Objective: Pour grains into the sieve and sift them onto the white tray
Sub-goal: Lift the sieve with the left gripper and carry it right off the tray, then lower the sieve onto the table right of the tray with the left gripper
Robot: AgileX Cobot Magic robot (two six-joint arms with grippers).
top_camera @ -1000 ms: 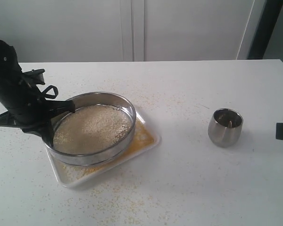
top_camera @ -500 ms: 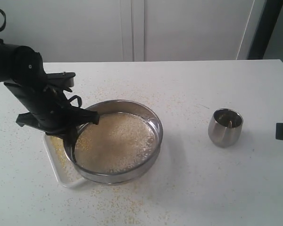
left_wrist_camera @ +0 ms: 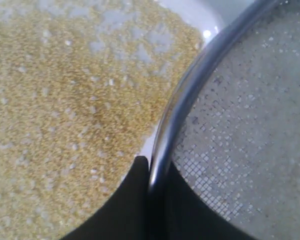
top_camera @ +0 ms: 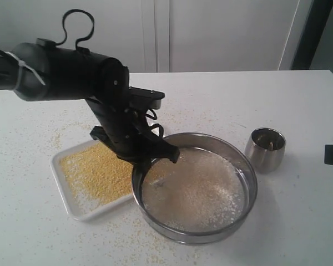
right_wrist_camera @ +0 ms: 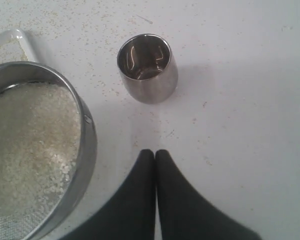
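The wide steel sieve (top_camera: pixel 201 237) stands to the right of the white tray (top_camera: pixel 82 208), overlapping the tray's near right corner. Whitish grains (top_camera: pixel 197 191) lie on its mesh. My left gripper (top_camera: pixel 155 159) is shut on the sieve's left rim, one finger inside and one outside. Fine yellow granules (top_camera: pixel 100 173) cover the tray. In the left wrist view the gripper (left_wrist_camera: pixel 155 167) pinches the sieve rim (left_wrist_camera: pixel 190 85) above the yellow granules (left_wrist_camera: pixel 65 100). My right gripper (right_wrist_camera: pixel 155 152) is shut and empty, hovering over bare table near the sieve (right_wrist_camera: pixel 85 145).
A small rounded steel cup (top_camera: pixel 265 148) stands upright right of the sieve, close to its rim; it also shows as the cup (right_wrist_camera: pixel 147 67) in front of my right gripper. Crumbs are scattered over the white tabletop (top_camera: pixel 299 221). A pale wall runs behind the table.
My left arm has carried the sieve rightward off the tray, from the table's left toward the cup. The tray's yellow layer is now uncovered. The right gripper and cup have not moved.
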